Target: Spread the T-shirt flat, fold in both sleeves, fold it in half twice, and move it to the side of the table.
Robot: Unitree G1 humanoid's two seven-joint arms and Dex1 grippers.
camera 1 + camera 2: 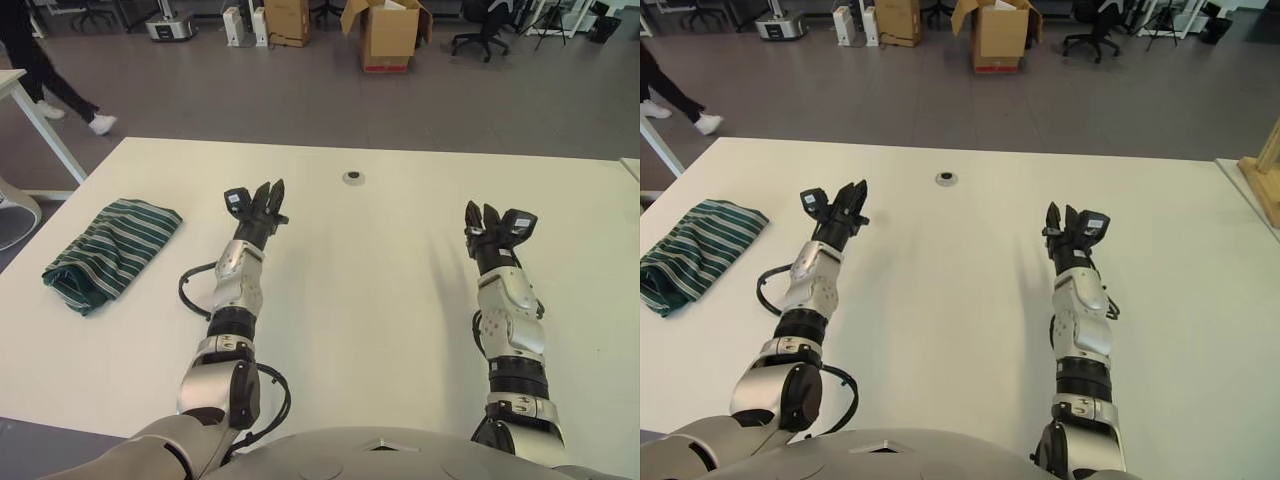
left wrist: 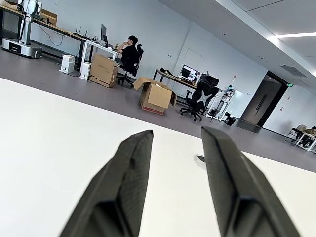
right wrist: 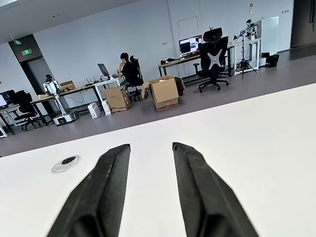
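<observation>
Both gape empty: left claw [image 1: 270, 190] well right of the T-shirt [image 1: 110, 250], right claw [image 1: 479, 211] farther off

- Head eyes look forward and down from high behind the jaws, both sharing the table [image 1: 400, 300].
- Wrist cameras sit close behind the left gripper [image 2: 176, 131] and right gripper [image 3: 150, 145], facing low past the jaws.
- All views share the grommet [image 1: 353, 178] ahead of the jaws.

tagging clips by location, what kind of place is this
Probably an open-plan office or robotics lab: a computer monitor, a swivel office chair and an open cardboard box stand on the grey floor beyond the white work table.
</observation>
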